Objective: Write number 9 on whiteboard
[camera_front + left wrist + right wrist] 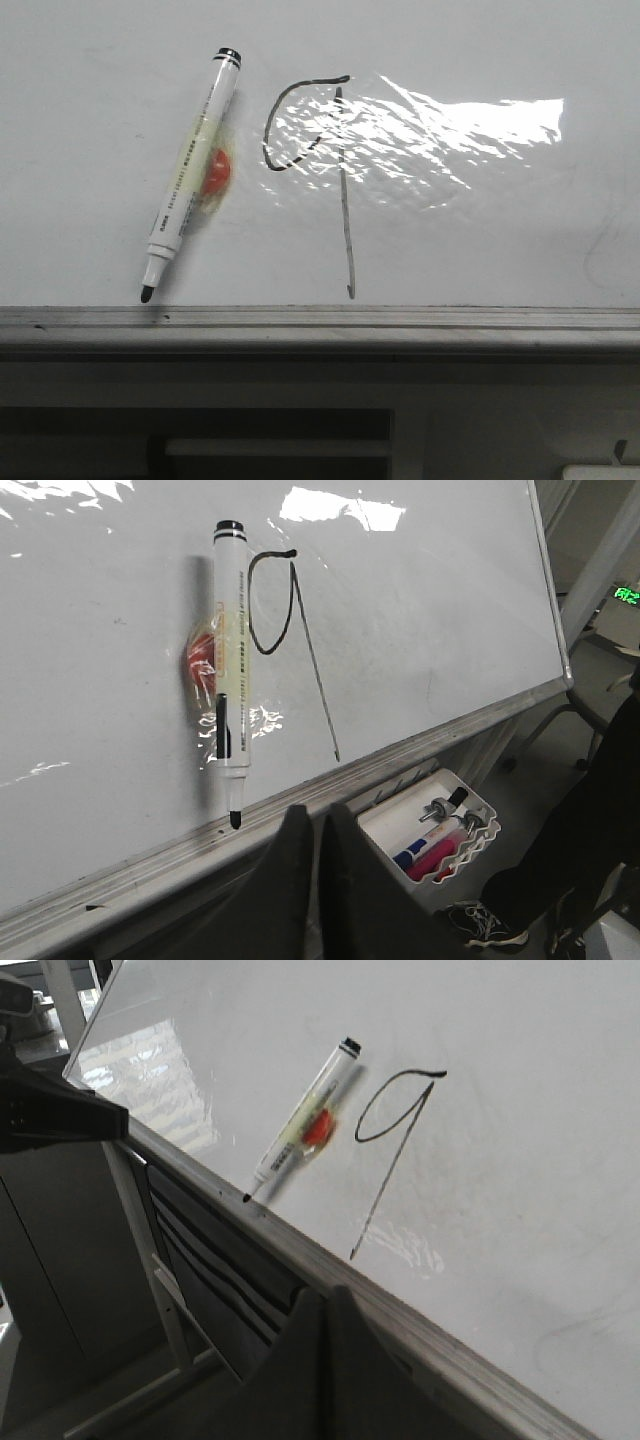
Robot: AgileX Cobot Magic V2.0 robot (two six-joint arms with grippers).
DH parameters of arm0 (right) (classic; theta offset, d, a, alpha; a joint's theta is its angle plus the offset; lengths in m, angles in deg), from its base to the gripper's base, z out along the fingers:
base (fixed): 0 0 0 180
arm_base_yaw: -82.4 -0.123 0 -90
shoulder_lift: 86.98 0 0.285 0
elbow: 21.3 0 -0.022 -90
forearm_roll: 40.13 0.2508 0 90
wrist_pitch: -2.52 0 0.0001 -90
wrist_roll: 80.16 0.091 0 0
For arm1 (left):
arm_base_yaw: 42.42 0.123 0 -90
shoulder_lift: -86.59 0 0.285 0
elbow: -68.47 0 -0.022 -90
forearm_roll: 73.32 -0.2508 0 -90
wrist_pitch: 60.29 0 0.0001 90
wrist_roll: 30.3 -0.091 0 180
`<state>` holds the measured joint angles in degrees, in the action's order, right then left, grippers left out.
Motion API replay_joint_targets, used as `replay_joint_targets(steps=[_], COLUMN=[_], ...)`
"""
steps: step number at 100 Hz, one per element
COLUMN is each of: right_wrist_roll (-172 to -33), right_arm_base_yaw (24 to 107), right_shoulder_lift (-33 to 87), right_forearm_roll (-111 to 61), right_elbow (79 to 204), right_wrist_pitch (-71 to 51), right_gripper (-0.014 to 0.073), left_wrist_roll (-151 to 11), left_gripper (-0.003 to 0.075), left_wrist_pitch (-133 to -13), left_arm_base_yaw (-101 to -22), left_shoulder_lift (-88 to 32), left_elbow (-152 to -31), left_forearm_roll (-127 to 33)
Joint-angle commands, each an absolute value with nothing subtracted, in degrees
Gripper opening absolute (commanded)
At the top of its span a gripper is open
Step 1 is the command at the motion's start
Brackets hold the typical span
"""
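— Marker first: white plastic black-tipped marker [190, 172] lying uncapped on the glossy white whiteboard [480, 250], tip at its rail. Light, slick; grip mid-barrel.

— Right of it, the thin black number 9 [320, 170] is drawn. Left gripper [318, 830] and right gripper [325, 1310] pressed together, empty.

Number 9 [325, 150] drawn in thin black marker on the whiteboard [480, 230]: open curved loop on the left, long straight stem running down, ending just above the board's grey edge rail. Whiteboard glossy white, wrinkled glare patch overlapping the loop and upper stem.
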<state>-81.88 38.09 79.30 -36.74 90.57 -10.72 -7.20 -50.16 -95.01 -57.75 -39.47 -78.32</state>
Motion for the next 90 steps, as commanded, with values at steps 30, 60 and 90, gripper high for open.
replay_joint_targets(steps=[30,60,90], right_wrist_roll=[-82.18,-82.18,-82.18], right_arm_base_yaw=[37.99,37.99,37.99], right_shoulder_lift=[80.46,80.46,80.46], right_forearm_roll=[-37.2,-37.2,-37.2], right_elbow=[89.21,89.21,89.21], right_wrist_pitch=[-6.72,-6.72,-6.72], right_gripper=[-0.0062,-0.0062,-0.0062], left_wrist_roll=[-7.25,-7.25,-11.53], left_gripper=[-0.002,-0.002,-0.002], left_wrist_pitch=[-46.25,-45.49,-49.37], left_arm_base_yaw=[-94.86,-94.86,-90.27], left_shoulder_lift=[-57.59,-57.59,-64.11], left_elbow=[-41.07,-39.15,-33.52], left_forearm_roll=[-78.47,-78.47,-70.47])
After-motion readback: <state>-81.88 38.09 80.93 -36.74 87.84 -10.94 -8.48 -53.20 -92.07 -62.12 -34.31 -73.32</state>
